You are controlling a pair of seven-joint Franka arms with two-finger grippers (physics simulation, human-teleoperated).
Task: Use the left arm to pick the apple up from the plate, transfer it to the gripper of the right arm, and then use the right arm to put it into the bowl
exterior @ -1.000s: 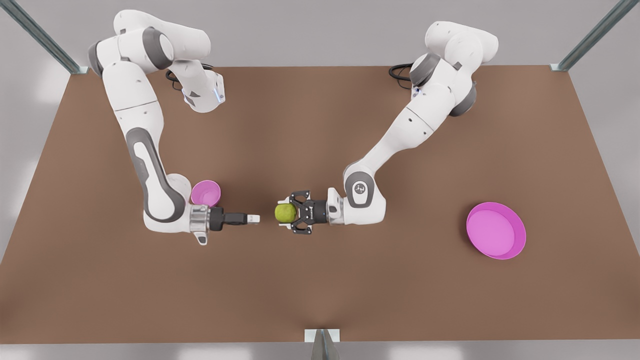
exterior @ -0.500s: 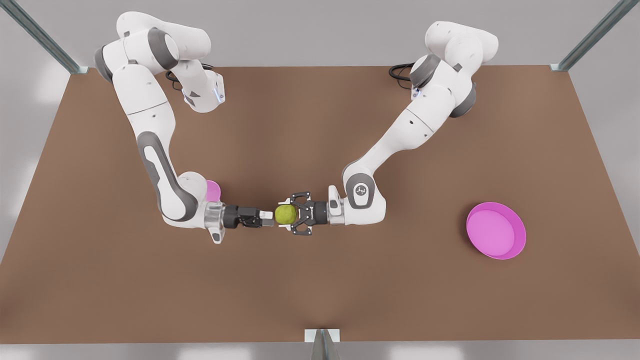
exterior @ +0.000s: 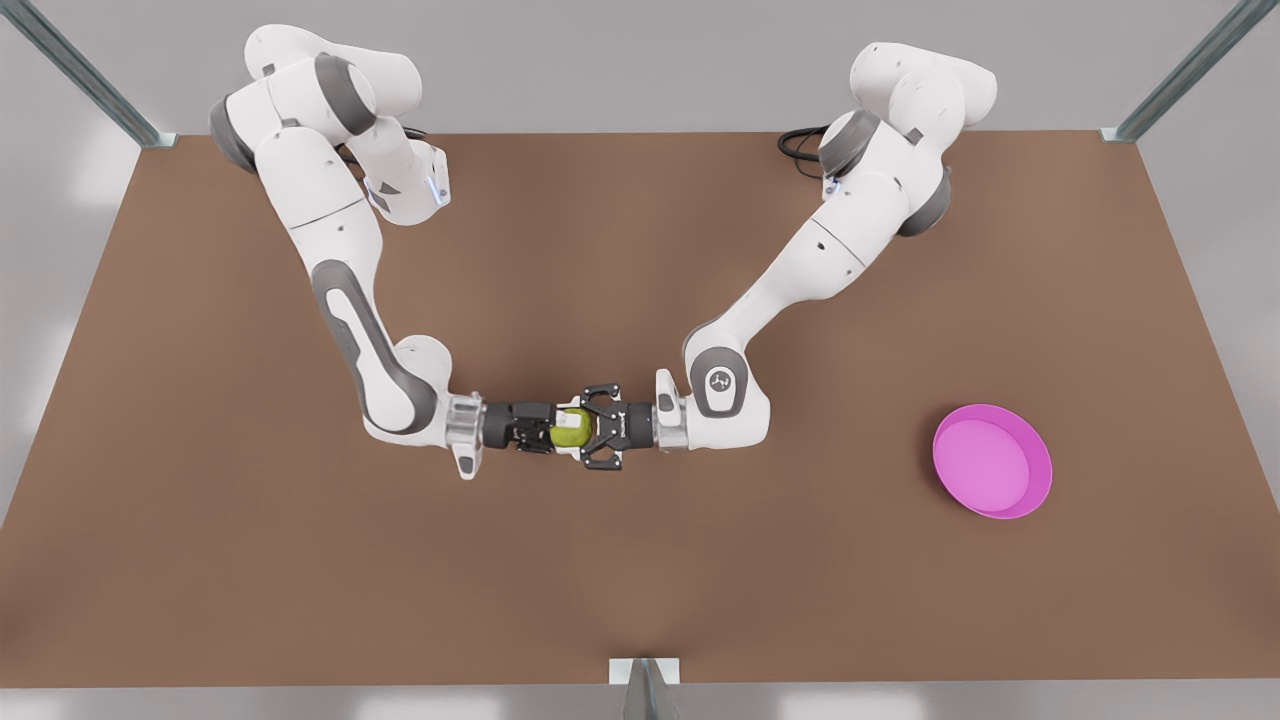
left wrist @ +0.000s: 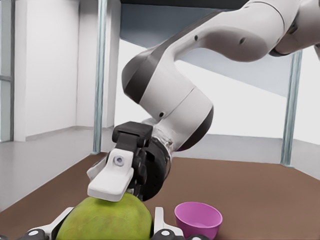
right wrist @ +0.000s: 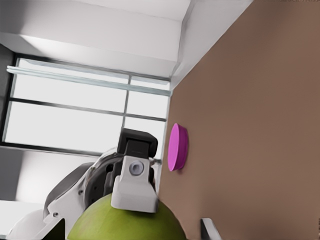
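Observation:
Above the middle of the table (exterior: 640, 580), my left gripper (exterior: 582, 429) on the front view's right arm is shut on the yellow-green apple (exterior: 571, 432). The right gripper (exterior: 548, 432), on the arm at the front view's left, meets it head-on and stands open, its fingers straddling the apple. In the left wrist view a white finger (left wrist: 112, 179) of the right gripper lies along the top of the apple (left wrist: 107, 222). The small pink bowl (left wrist: 198, 219) stands behind the right arm and is hidden in the front view. The wide pink plate (exterior: 990, 460) sits bare at the front view's right.
Metal frame posts (exterior: 90, 85) rise at the table's far corners, and a bracket (exterior: 645, 682) sits at the near edge. The plate (right wrist: 178, 147) also shows far off in the right wrist view, beyond the apple (right wrist: 127, 225).
The right arm has swept toward the front view's right, bringing its gripper from a gap away to around the apple and covering the bowl. The left arm held still with the apple.

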